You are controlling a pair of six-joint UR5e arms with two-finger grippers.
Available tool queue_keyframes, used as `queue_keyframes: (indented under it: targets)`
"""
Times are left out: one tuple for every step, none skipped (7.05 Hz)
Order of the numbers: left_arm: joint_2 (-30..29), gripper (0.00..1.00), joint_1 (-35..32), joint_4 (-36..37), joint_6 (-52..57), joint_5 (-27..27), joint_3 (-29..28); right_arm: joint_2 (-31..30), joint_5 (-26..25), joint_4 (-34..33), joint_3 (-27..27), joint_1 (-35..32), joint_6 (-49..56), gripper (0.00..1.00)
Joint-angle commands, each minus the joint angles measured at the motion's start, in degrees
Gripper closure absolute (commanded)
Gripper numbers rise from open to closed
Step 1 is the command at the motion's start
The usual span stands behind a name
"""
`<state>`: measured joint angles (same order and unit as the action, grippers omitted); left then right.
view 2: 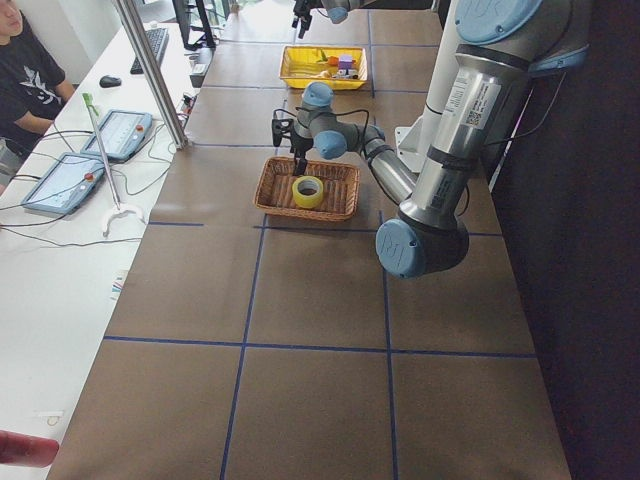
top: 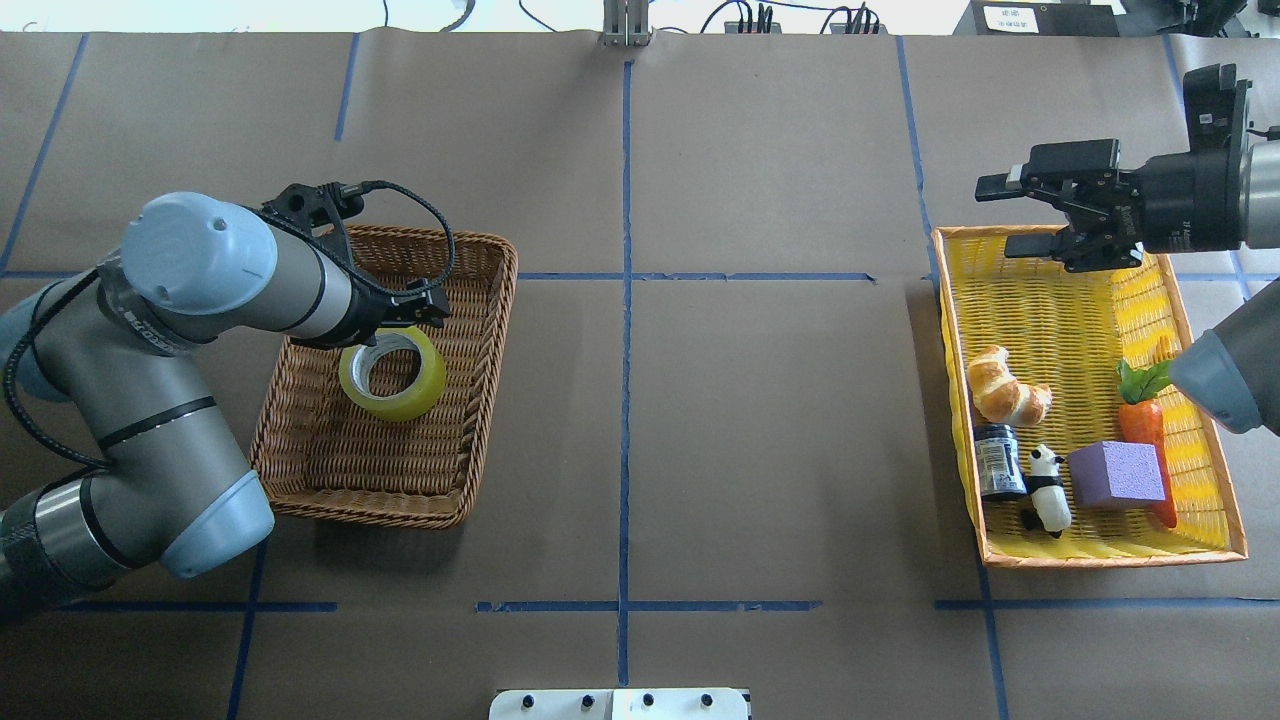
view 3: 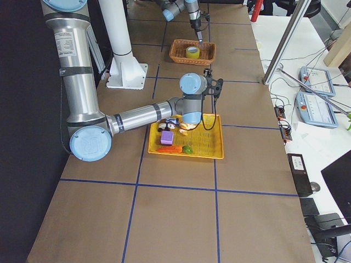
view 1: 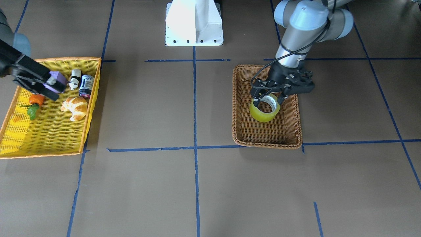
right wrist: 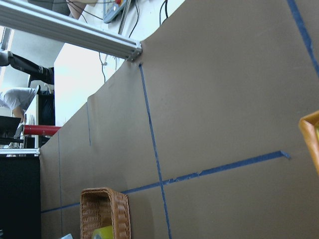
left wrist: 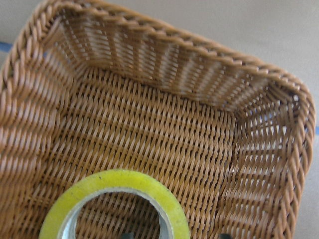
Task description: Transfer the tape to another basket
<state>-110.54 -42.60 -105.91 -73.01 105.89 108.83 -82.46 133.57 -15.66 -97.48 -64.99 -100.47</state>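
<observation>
Brown counter (top: 760,420) with a grid of blue tape lines. The left arm reaches in over the brown wicker basket (view 1: 263,131), and the right arm is out at the yellow woven tray (top: 1060,300), well apart on the other side. The left hand (view 1: 268,98) points down into the wicker basket, fingers spread, released, just above the tape's upper rim and not clamping it. The right hand (top: 1000,217) is over the tray's far rim, fingers apart, holding nothing. The tape (view 1: 263,115), a yellow-green roll with a pale core, sits inside the wicker basket, lying flat, near its middle. In the tray: purple block (top: 1115,474), croissant (top: 1005,388), carrot (top: 1145,425), dark jar (top: 997,460), and panda figure (top: 1047,488) just beside the jar.
</observation>
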Motion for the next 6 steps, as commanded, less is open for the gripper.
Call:
queue_keyframes:
  targets:
    - [6.26, 0.00, -9.12, 0.87, 18.77, 4.48, 3.13, 0.11, 7.71, -11.70, -0.69, -8.18, 12.76, 0.00]
    - [10.30, 0.00, -15.26, 1.14, 30.09, 8.33, 2.97, -0.07, 10.54, -17.77, -0.86, -11.44, 21.29, 0.00]
    - [12.52, 0.00, -22.45, 3.84, 44.39, 11.42, 2.18, -0.68, 10.48, -25.31, -0.87, -12.08, 31.03, 0.00]
    - [12.71, 0.00, -27.40, 9.35, 55.23, 11.71, 1.91, -1.21, 9.96, -31.57, -0.87, -13.13, 39.92, 0.00]
    - [14.11, 0.00, -33.02, 11.92, 63.08, 14.67, 0.43, -2.34, 8.21, -38.50, -0.87, -14.71, 50.27, 0.01]
    - [14.29, 0.00, -38.29, 11.69, 67.25, 22.01, -4.11, -5.49, 4.02, -43.62, -0.95, -15.16, 63.17, 0.01]
